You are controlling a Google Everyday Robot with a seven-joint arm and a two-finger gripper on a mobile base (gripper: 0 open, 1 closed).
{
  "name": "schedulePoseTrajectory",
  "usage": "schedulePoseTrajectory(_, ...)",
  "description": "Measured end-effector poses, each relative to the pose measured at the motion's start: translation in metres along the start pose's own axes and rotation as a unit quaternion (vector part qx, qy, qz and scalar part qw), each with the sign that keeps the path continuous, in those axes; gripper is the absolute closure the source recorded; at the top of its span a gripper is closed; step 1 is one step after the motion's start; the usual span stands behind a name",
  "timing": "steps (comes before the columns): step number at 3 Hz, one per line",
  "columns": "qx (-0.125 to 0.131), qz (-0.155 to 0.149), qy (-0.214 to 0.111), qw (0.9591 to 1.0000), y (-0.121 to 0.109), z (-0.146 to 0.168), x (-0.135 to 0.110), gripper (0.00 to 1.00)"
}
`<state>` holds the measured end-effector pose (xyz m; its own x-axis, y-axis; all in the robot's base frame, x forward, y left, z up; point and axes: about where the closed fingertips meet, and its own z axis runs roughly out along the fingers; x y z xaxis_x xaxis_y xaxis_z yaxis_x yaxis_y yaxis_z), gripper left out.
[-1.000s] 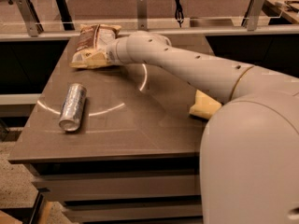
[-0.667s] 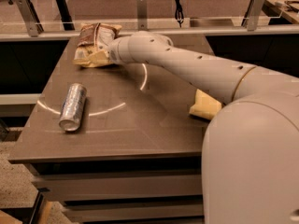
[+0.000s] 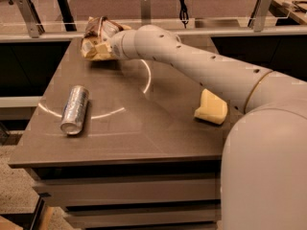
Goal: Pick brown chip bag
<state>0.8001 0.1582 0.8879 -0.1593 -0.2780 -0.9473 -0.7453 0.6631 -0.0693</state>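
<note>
Nearest on the counter (image 3: 144,133), the pale yellow sponge (image 3: 211,107) at right and the silver drink can (image 3: 75,109), lying on its side at left, sit well apart from the work (neither is wanted). The arm stretches across to the far left corner because the brown chip bag (image 3: 99,28) is being lifted there. The claw (image 3: 102,50) is closed on the bag's near edge.

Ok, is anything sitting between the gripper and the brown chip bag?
Nothing visible does. The gripper is right at the brown chip bag, at the far left corner of the table. The silver can lies toward the front left and the yellow sponge on the right, both clear of it.
</note>
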Motion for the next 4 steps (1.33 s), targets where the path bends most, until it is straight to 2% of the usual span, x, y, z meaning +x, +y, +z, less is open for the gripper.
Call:
schedulePoseTrajectory(1,-0.015,-0.023,-0.031,0.9991,0.008,-0.017,-0.038,1.00)
schedulePoseTrajectory(2,-0.028,-0.067,-0.063,0.9954,0.020,-0.041,-0.085,1.00)
schedulePoseTrajectory(3,-0.033,-0.126,-0.103,0.9862,0.033,-0.071,-0.138,1.00)
schedulePoseTrajectory(4,-0.033,-0.125,-0.102,0.9864,0.033,-0.071,-0.137,1.00)
